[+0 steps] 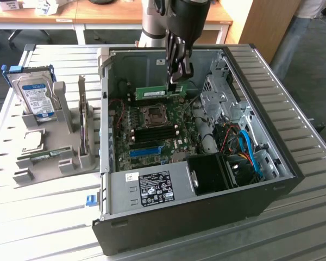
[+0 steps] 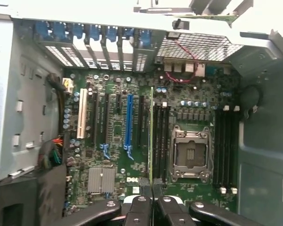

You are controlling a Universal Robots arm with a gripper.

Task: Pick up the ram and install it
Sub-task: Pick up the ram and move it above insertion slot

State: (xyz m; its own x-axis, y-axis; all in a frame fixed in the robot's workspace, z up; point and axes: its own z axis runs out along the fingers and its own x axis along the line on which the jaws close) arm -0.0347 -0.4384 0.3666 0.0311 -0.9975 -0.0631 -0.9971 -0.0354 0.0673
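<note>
The ram (image 1: 156,93) is a thin green stick hanging level above the motherboard (image 1: 152,130) inside the open computer case (image 1: 206,217). My gripper (image 1: 175,82) comes down from above and is shut on the stick's end at the exterior view's right. In the wrist view the ram (image 2: 152,132) shows edge-on as a narrow green line running away from my fingertips (image 2: 142,203), over the black memory slots (image 2: 161,141) beside the open processor socket (image 2: 189,153). The stick is clear of the board.
A blue slot strip (image 1: 146,150) lies on the board. Drive cages and cables (image 1: 233,130) crowd the case at the exterior view's right. Outside, a grey holder (image 1: 49,157) carries a hard drive (image 1: 37,98), a silver chip (image 1: 32,141) and another green stick (image 1: 43,156).
</note>
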